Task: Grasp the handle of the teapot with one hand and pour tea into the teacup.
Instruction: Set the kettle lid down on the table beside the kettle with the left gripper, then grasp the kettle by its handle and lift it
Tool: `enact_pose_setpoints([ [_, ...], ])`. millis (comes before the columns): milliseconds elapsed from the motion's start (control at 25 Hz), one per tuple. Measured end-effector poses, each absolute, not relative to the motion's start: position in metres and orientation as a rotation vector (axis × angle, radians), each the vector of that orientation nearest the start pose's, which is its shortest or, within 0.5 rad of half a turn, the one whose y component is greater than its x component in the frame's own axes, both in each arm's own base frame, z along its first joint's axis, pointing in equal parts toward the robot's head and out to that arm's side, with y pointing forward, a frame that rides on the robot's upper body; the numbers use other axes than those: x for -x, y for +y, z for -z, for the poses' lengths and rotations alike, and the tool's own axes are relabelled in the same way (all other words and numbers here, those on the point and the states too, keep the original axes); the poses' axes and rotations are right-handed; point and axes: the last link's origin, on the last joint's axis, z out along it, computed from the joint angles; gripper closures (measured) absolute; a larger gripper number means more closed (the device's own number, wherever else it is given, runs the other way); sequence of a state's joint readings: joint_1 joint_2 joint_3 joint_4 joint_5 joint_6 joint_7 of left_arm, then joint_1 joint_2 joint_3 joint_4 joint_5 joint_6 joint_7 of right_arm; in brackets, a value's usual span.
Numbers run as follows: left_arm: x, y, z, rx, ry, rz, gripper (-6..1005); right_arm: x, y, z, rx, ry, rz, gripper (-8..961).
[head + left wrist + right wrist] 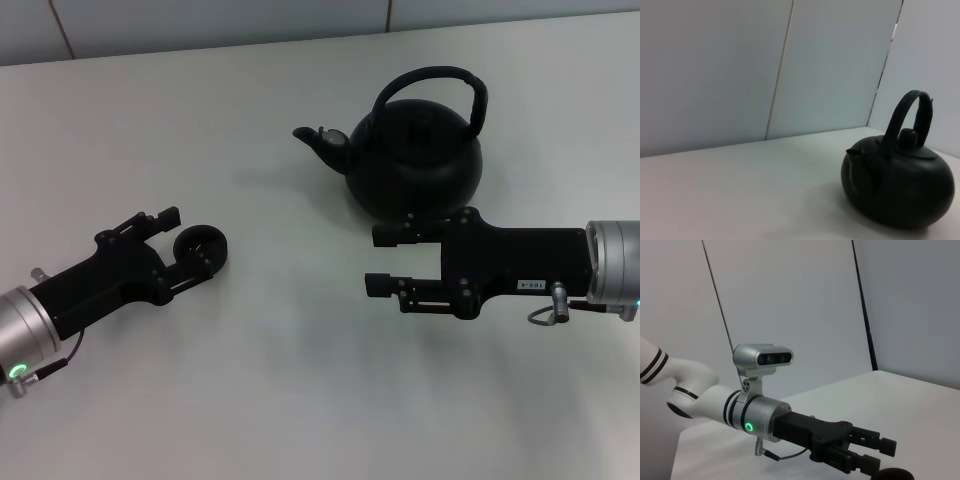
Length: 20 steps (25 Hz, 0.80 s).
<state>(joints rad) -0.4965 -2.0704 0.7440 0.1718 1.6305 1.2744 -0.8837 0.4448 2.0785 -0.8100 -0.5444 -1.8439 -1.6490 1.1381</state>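
The matte-black teapot (415,160) stands upright at the back right of the table, its spout pointing left and its arched handle (440,78) raised. It also shows in the left wrist view (897,190) with its handle (907,110). My right gripper (375,260) is open and empty, just in front of the teapot, pointing left and apart from it. The tiny dark teacup (200,243) sits on the table at the left. My left gripper (190,238) is open, with the cup at its fingertips, against the nearer finger. The right wrist view shows that gripper (884,454) and the cup's rim (894,474).
The white table (300,380) runs to a pale panelled wall (200,25) at the back. Nothing else stands on it.
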Motion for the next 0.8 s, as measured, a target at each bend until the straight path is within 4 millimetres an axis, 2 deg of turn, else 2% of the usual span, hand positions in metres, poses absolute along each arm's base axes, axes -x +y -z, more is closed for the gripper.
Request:
enact_pose_setpoints([
  [280,0.303,0.303,0.052,2.422,-0.651,0.802,195,-0.265,0.289,0.022,2.786,0.438,-0.884,347],
  [480,0.304,0.301,0.038,2.425,-0.674,0.84,196,-0.265,0.29,0.021,2.786,0.432,-0.882,347],
  [800,0.3,0.284,0.014,2.451,-0.533,0.937,196,-0.265,0.292,0.022,2.779,0.435,-0.869,347],
])
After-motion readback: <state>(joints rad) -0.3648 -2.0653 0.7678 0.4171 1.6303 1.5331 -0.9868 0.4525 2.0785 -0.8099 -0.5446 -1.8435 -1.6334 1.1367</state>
